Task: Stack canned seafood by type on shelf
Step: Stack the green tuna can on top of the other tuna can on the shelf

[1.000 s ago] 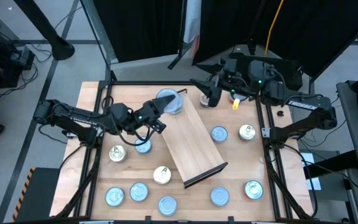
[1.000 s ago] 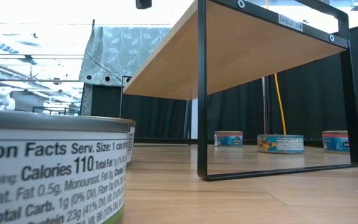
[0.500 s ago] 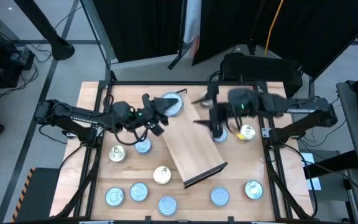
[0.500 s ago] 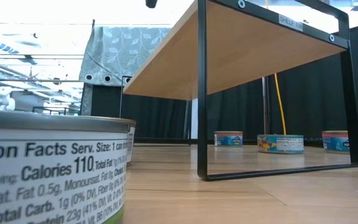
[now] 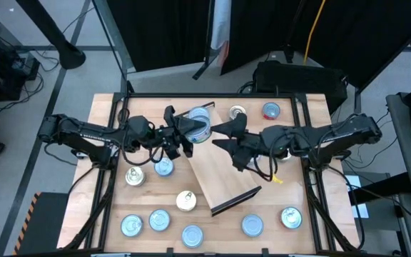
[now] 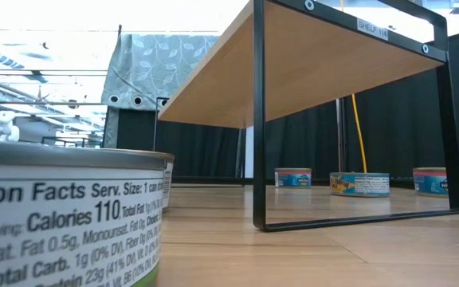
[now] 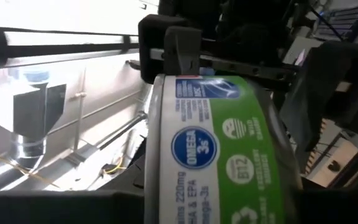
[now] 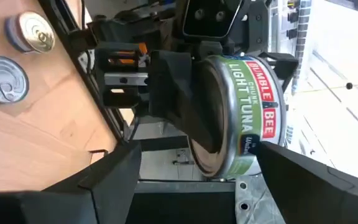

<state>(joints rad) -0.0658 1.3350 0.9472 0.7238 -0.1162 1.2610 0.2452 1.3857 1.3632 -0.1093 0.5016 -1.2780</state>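
A tuna can [image 5: 200, 127] with a green label is shut in my left gripper [image 5: 190, 133], above the far left end of the shelf [image 5: 220, 171]. The shelf is a light-wood board on dark legs [image 6: 259, 119] that stands aslant mid-table. My right gripper [image 5: 220, 137] is open and points at the can from the table's right. Its fingers [image 8: 107, 180] stand on either side of the can, just short of it. Several more cans lie on the table, such as a silver one [image 5: 134, 176] and a blue one [image 5: 164, 168]. My left gripper pinches the can across its two flat ends, one finger [image 8: 173, 93] on the silver end [image 8: 207, 106] and the other on the far end. The fingers come about level from the table's left. The can is held about upright, its label wall [image 7: 210, 155] showing, lifted clear of shelf and table.
Cans lie along the near edge [image 5: 193, 235], at the near right [image 5: 291, 217] and at the far edge [image 5: 237, 112] [image 5: 270, 111]. One can [image 6: 62, 215] stands right before the low camera. Dark frame rails [image 5: 105, 178] run along both table sides.
My right gripper has come from the far edge toward the table's middle and left, sinking and rolling over, until its open fingers face the held can. My left gripper has stayed in place but rolled, turning the can about upright.
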